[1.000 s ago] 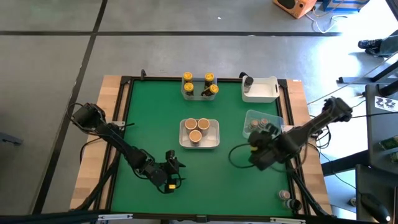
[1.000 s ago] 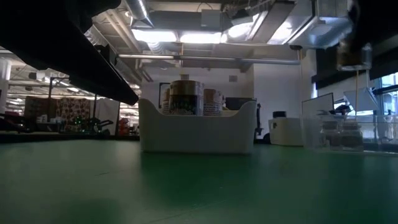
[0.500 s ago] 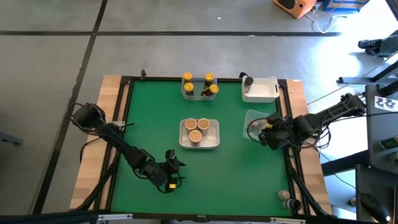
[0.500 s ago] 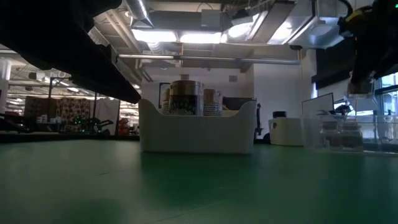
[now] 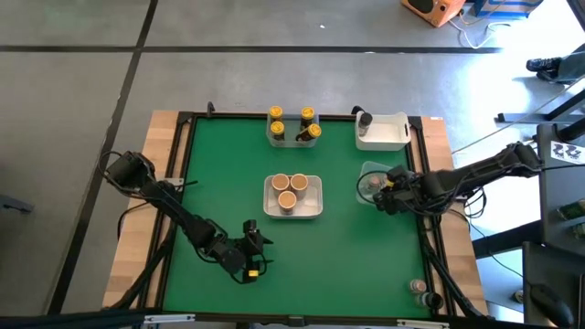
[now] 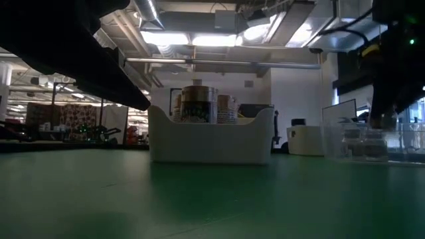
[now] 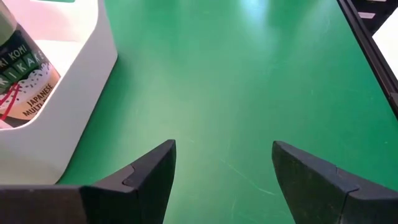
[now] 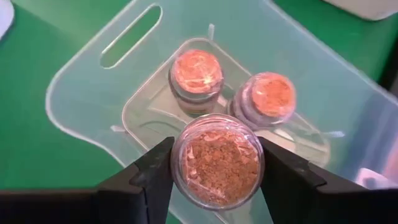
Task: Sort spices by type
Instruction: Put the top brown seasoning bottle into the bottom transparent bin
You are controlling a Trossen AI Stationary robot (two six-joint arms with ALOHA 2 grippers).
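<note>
One held jar: a spice jar (image 8: 217, 158) with brown-orange content is sitting between the fingers of the right gripper (image 8: 217, 163), which is clamping it just above the clear tub (image 8: 93, 99).
Inside clear tub: two jars with orange-brown caps (image 8: 196, 70) (image 8: 272, 94) are standing, touching each other.
White centre tub (image 5: 315, 206): three tan-capped jars (image 5: 292, 187) are standing in it, left of the clear tub.
Far tub (image 5: 274, 137): three yellow-capped jars (image 5: 306, 115) are standing there and a fourth is leaning, tipped over.
White tub beyond clear tub (image 5: 393, 132): one dark-capped jar (image 5: 365, 120) is standing in it.
Left gripper (image 7: 224, 165): it is hovering over the green mat (image 7: 249, 74), fingers spread, holding nothing, near the white centre tub.
</note>
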